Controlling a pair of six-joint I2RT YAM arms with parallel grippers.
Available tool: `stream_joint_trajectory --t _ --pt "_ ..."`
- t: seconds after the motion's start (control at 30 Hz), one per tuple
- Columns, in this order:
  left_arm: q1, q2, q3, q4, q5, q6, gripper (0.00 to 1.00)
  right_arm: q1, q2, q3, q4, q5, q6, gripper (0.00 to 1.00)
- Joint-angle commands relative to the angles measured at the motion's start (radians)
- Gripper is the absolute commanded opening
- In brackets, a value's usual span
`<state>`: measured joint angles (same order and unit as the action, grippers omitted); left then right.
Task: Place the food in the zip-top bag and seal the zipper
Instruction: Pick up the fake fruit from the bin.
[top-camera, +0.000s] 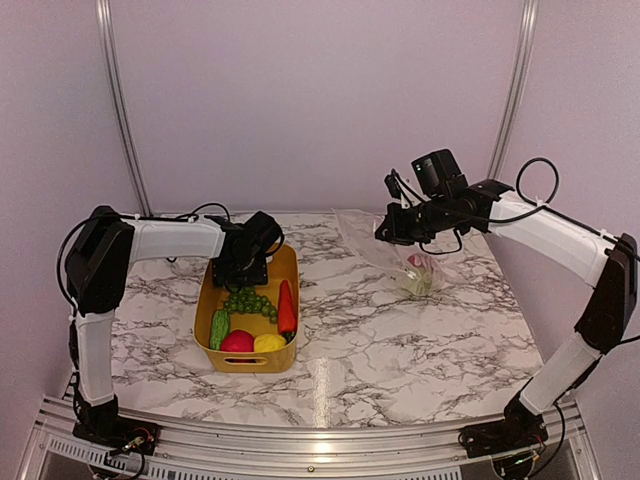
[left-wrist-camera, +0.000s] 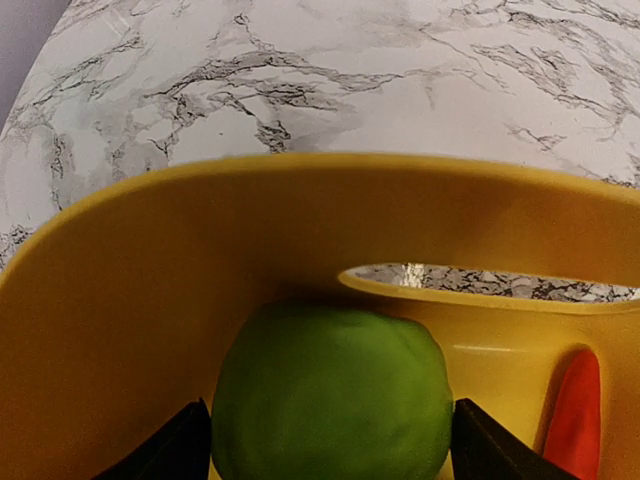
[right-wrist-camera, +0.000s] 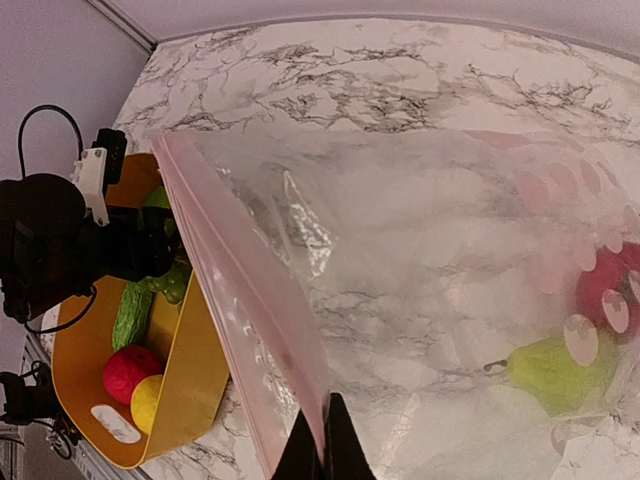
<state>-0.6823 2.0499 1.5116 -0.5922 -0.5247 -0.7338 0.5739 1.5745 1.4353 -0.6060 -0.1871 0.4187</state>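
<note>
Plastic green pepper (left-wrist-camera: 332, 390) is sitting between the fingers (left-wrist-camera: 175, 450) of our left gripper (left-wrist-camera: 332, 445) inside the yellow tub (left-wrist-camera: 130, 300); our right gripper (right-wrist-camera: 322, 435) is pinching the zipper (right-wrist-camera: 235, 290) of the zip-top bag (right-wrist-camera: 420, 230).

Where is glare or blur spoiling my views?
Top external: a bright streak glares on the table near its front edge. Left wrist: the green fruit is very close and soft. Right wrist: the zip-top bag hazes the food inside it.

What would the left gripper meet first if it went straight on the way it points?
The green fruit sitting between the left gripper's fingers; behind it, the yellow tub's wall. Depth is unclear, so it may already touch the fruit.
</note>
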Motion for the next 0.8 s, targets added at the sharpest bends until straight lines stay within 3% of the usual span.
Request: stream_joint_trajectory --t 0.0,0.17,0.33,0.57,0.77 --pt "0.012 0.027 0.032 -0.001 -0.012 0.015 0.80 0.012 -0.019 0.012 -0.002 -0.018 0.008 0.00" --pt "0.013 0.021 0.026 0.018 0.031 0.025 0.63 0.011 -0.016 0.027 -0.012 -0.018 0.004 0.00" --pt "0.005 -0.046 0.023 0.011 0.044 0.016 0.59 0.011 -0.010 0.038 -0.021 -0.021 -0.008 0.00" --pt "-0.038 -0.260 -0.014 -0.003 0.021 -0.008 0.53 0.012 0.031 0.074 -0.056 -0.030 -0.043 0.00" --pt "-0.100 -0.369 -0.032 -0.011 0.080 0.057 0.50 0.011 0.043 0.084 -0.052 -0.030 -0.039 0.00"
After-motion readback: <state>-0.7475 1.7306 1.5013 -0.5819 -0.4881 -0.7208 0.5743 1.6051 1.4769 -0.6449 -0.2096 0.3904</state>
